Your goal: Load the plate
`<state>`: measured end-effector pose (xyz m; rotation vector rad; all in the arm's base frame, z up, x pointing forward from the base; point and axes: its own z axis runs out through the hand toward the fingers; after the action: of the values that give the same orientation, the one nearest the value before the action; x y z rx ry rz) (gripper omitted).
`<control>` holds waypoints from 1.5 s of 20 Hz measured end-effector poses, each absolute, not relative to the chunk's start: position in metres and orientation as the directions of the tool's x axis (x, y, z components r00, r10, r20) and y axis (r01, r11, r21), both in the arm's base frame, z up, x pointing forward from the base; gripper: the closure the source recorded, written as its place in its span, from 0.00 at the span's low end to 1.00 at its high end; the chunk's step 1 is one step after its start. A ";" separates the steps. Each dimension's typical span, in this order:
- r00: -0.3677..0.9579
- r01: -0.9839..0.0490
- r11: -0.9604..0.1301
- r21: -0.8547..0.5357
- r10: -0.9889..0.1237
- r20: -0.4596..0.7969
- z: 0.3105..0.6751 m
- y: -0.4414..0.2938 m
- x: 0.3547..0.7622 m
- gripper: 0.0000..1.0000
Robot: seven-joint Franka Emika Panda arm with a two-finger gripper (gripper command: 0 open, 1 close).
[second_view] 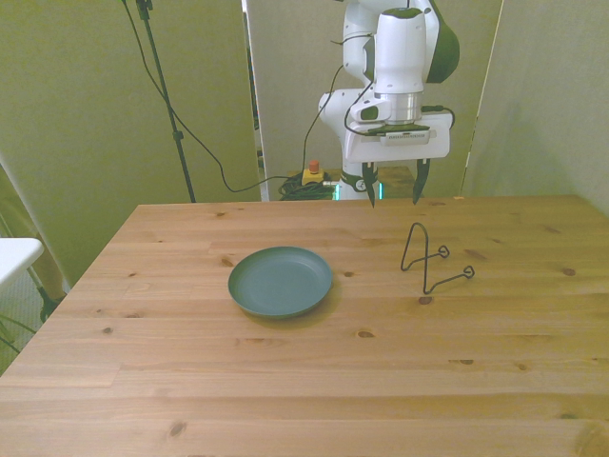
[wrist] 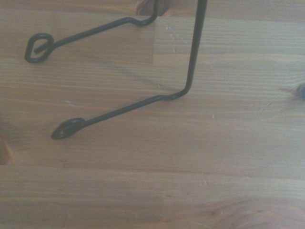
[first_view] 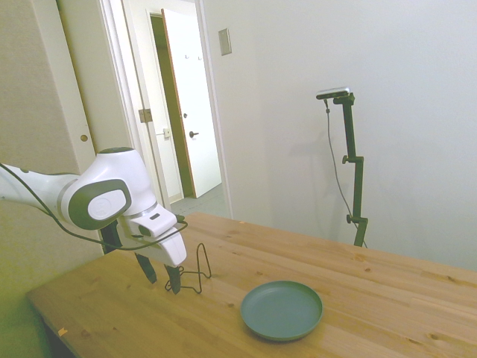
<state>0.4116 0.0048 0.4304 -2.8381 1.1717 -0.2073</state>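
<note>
plate [second_view: 280,281]: flat on wooden surface [second_view: 304,381], empty, well apart from claw, toward the front view's left of it | wire stand [second_view: 426,259]: upright on surface, just below and in front of claw, feet fill the wrist view [wrist: 119,107] | claw [second_view: 392,183]: fingers spread, holding nothing, hovering above surface

No readable text, brand, number or sign shows in any of the three views. The white body of the tool [second_view: 392,188] carries a pale strip that may hold small print, seen in the front view, but it is too small and blurred to read. The plate [second_view: 281,281] is plain and bears no marking.
</note>
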 end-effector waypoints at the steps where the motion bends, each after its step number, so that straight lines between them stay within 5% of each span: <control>1: 0.700 -0.699 -0.707 -0.112 -0.708 0.097 0.431 0.005 0.412 0.00; 14: 0.698 -0.704 -0.710 -0.023 -0.698 0.160 0.440 -0.082 0.460 0.00; 30: 0.639 -0.759 -0.649 -0.046 -0.757 0.136 0.432 -0.284 0.520 0.00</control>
<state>0.5199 -0.2842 0.4323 -2.8576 1.3225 -0.2255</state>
